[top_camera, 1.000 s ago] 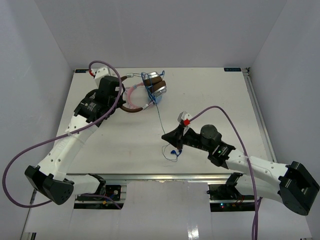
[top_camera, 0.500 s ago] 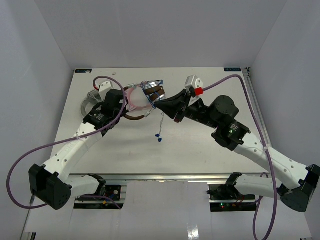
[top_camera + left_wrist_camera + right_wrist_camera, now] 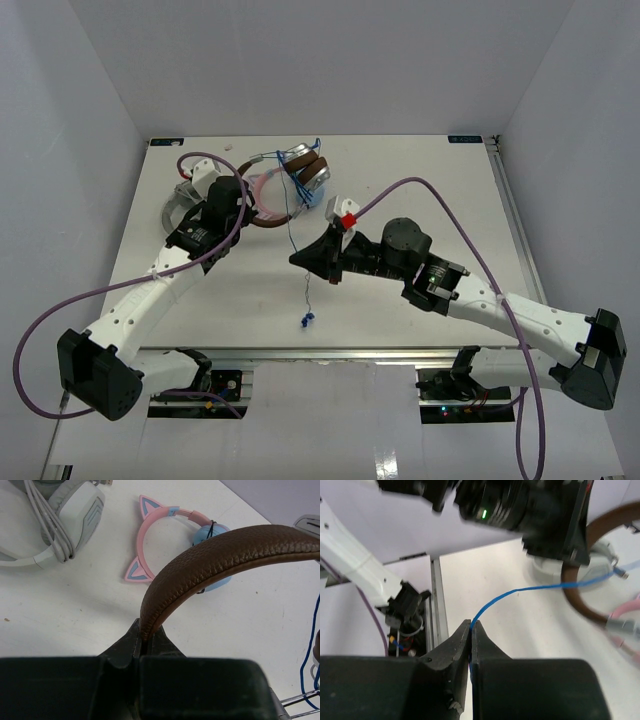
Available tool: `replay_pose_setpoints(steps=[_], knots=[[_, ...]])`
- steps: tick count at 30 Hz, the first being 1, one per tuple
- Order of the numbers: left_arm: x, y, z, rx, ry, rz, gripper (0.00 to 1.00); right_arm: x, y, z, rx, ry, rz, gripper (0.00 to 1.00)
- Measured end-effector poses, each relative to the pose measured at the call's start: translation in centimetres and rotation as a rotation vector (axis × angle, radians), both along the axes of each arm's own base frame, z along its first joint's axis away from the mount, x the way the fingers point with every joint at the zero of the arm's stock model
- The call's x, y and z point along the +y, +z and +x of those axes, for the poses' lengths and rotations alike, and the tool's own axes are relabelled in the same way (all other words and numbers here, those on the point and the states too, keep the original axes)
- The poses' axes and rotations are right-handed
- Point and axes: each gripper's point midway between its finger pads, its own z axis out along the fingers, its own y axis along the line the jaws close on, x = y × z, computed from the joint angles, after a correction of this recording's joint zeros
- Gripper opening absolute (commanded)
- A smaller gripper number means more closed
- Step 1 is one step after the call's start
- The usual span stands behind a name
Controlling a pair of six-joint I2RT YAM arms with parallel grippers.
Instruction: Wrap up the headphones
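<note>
We are drawing the right gripper (image 3: 470, 626), pinching the blue cable (image 3: 545, 586), back toward the middle of the bench (image 3: 430, 190) for another loop, while the left gripper (image 3: 145, 639) is clamping the headphones (image 3: 304, 172) by the far edge.

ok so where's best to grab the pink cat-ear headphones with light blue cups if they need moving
Probably the middle of the thin pink headband, from straight above: the pink cat-ear headphones lie flat on the white table, with bare surface on both sides of the band for fingers.
</note>
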Motion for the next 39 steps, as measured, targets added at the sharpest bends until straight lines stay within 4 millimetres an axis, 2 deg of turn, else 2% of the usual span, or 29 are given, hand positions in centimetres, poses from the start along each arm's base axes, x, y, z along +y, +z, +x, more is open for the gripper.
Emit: replay_pose_setpoints(steps=[3,5,7,11,19,25,30,35,39], knots=[[0.8,0.0,-0.1,0.019,0.02,0.005,0.0,-1.7,-3.0,-0.8,0.009,-0.029,-0.022,0.08],[1.6,0.2,-0.2,0.035,0.034,0.007,0.0,-3.2,-5.1,-0.6,0.014,-0.086,-0.039,0.08],[2.6,0.7,-0.2,0.049,0.047,0.01,0.0,-4.9,-7.0,0.1,0.01,-0.168,-0.057,0.08],[3.4,1.7,-0.5,0.066,0.045,0.016,0.0,-6.7,-8.9,2.3,-0.009,-0.316,-0.084,0.08],[2.3,1.7,-2.2,0.12,-0.04,-0.022,0.0,-6.0,-12.0,5.7,-0.049,-0.449,-0.154,0.08],[1.1,3.1,-4.6,0.115,-0.136,-0.094,0.0,-5.2,-13.0,7.5,-0.104,-0.505,-0.136,0.11],[0.7,4.3,-6.1,0.119,-0.176,-0.129,0.0,-4.4,-14.5,8.4,-0.149,-0.516,-0.133,0.11],[1.0,4.0,-6.9,0.153,-0.167,-0.125,0.0,-4.0,-15.6,9.4,-0.175,-0.531,-0.139,0.12],[1.2,3.8,-7.4,0.179,-0.16,-0.12,0.0,-4.4,-15.5,9.7,-0.191,-0.542,-0.109,0.19]])
